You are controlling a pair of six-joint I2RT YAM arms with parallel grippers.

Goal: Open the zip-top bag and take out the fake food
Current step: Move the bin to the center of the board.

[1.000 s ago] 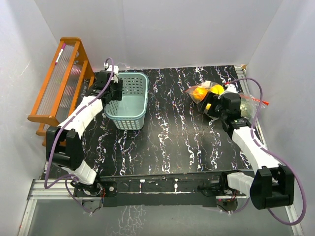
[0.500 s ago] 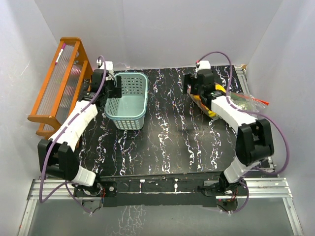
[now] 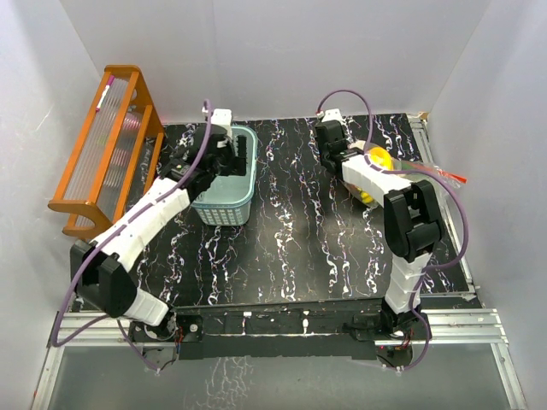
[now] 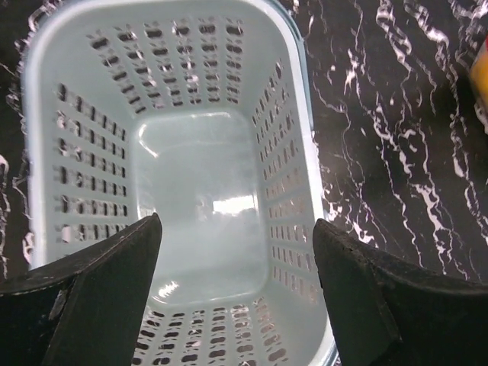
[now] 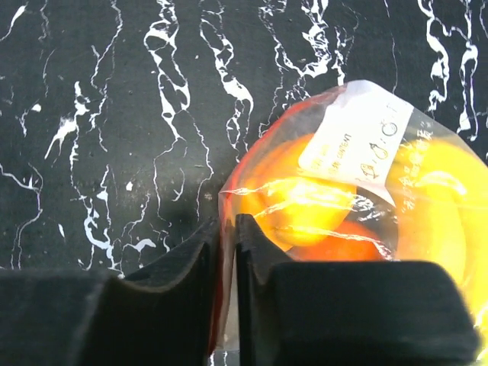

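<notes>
1. Since a second ago, your left gripper (image 4: 236,229) has swung from the left side of the basket (image 4: 301,152) to a spot over it. Your right gripper (image 5: 227,229) has shifted further left and away from you at the bag's left end, and its fingers have drawn in from wide.
2. Your left gripper's fingers stand spread wide above the basket's mouth and hold nothing.
3. Your right gripper sits low over the table (image 5: 91,114). Its fingers are almost together, pinching the thin edge of the bag between them.
4. The bag lies on the table at the far right, with the food (image 5: 305,206) inside it. Orange pieces press against the pinched edge, a yellow piece lies further right, and a white label (image 5: 354,141) sits on top.
5. From above, your right arm (image 3: 408,222) covers much of the bag. Yellow shows on either side of the forearm, and a red strip (image 3: 449,177) points toward the right wall.
6. You cannot tell from these views whether the bag's seal is open.
7. The basket stands at the far left of the table, well apart from the bag, with a wooden rack (image 3: 102,145) beyond the table's left edge.
</notes>
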